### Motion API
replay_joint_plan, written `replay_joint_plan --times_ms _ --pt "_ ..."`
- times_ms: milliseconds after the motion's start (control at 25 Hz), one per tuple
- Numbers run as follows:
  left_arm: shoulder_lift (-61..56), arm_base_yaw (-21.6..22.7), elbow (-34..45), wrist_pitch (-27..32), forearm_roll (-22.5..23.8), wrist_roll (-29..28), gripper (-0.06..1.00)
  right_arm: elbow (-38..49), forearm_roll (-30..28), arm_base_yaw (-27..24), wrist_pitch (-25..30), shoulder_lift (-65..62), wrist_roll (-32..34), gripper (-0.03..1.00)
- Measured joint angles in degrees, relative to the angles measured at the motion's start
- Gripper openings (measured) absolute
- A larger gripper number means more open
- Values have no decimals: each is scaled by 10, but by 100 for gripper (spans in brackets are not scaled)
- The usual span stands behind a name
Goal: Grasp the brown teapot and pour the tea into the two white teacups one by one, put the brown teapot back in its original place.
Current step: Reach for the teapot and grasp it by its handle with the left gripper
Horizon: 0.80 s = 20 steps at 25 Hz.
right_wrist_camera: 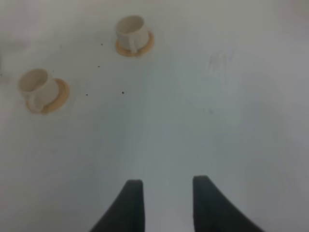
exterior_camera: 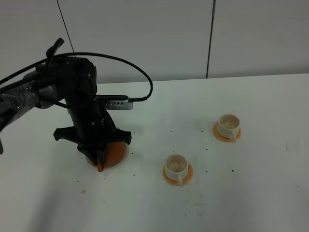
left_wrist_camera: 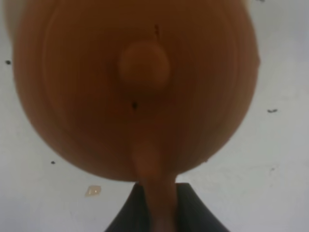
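The brown teapot (exterior_camera: pixel 112 153) sits low at the left of the table, mostly hidden under my left arm. In the left wrist view the teapot (left_wrist_camera: pixel 135 87) fills the frame, its lid knob (left_wrist_camera: pixel 144 65) in the middle. My left gripper (exterior_camera: pixel 100 164) (left_wrist_camera: pixel 157 215) is shut on its stubby handle (left_wrist_camera: pixel 155 188). A pale rim of the original place (exterior_camera: pixel 127 152) shows at the pot's right side. The two white teacups stand on orange saucers: one near (exterior_camera: pixel 176 165) (right_wrist_camera: pixel 36 87), one farther right (exterior_camera: pixel 228 124) (right_wrist_camera: pixel 131 31). My right gripper (right_wrist_camera: pixel 166 205) hangs open over bare table, well away from both cups.
Small dark specks dot the white table (exterior_camera: pixel 159 121), and a yellowish stain (left_wrist_camera: pixel 93 191) lies near the teapot. The left arm's black cable (exterior_camera: pixel 140 77) loops above the table. A grey wall (exterior_camera: pixel 145 34) closes the far edge.
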Motion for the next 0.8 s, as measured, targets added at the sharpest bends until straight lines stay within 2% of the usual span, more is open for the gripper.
replay_joint_plan --times_ms 360,640,800 --pt "17 0 0 -2 0 0 17 0 0 0 0 0 0 24" --pt "17 0 0 -5 0 0 34 0 0 0 0 0 0 24" --pt "20 0 -2 -3 0 1 38 0 0 0 0 0 0 24"
